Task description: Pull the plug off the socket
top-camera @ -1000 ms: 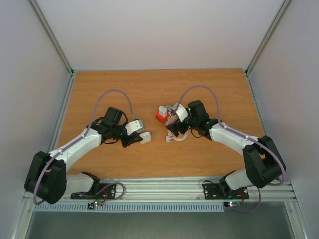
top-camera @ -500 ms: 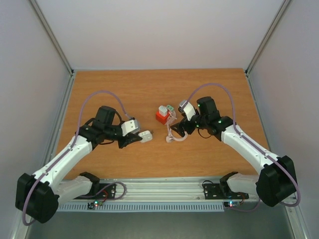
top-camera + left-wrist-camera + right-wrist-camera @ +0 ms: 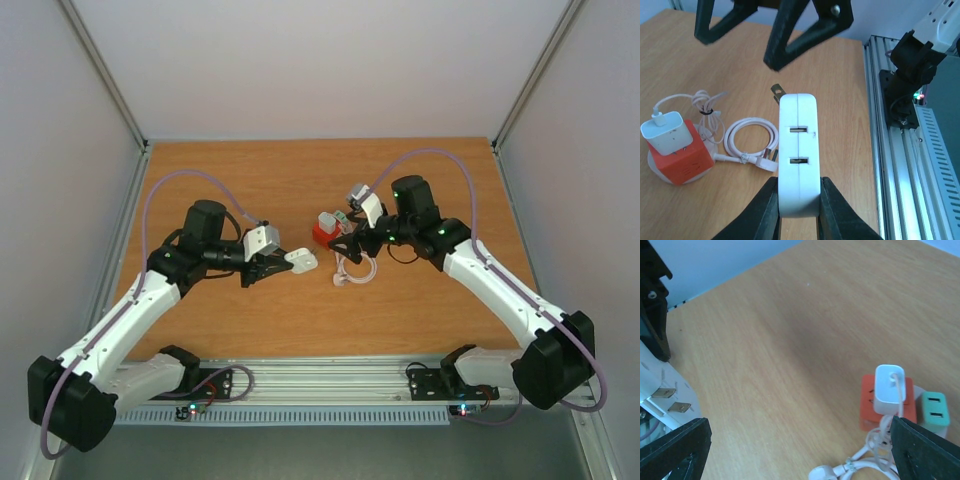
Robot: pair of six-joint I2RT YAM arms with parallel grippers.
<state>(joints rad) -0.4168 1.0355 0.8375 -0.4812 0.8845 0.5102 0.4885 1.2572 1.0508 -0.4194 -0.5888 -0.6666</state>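
So, where does the socket sit from your right end effector?

Well, far below and a little ahead of it. My right end effector (image 3: pixel 347 243) hangs with its fingers spread wide, gripping nothing. The socket (image 3: pixel 662 177) lies flat on the table (image 3: pixel 250 180), nearer one finger than the middle of the gap. Only a pale rim of it shows, because a red cube (image 3: pixel 871 407) sits on top. A white plug (image 3: pixel 889 384) stands upright in the cube, and a green adapter (image 3: pixel 933 411) is right beside the cube.

And from the left one?

My left end effector (image 3: pixel 800 212) is clamped on a white block (image 3: pixel 799 150), whose metal prongs point away from me. From there the socket is ahead and off to one side, near but apart. A coiled white cable (image 3: pixel 751 145) lies on the table between the block and the socket.

Is either end effector touching the plug?

No. In my right wrist view both fingers stand clear of it, and the plug's thin cable runs down from its top toward the coil. My left fingers touch only the block.
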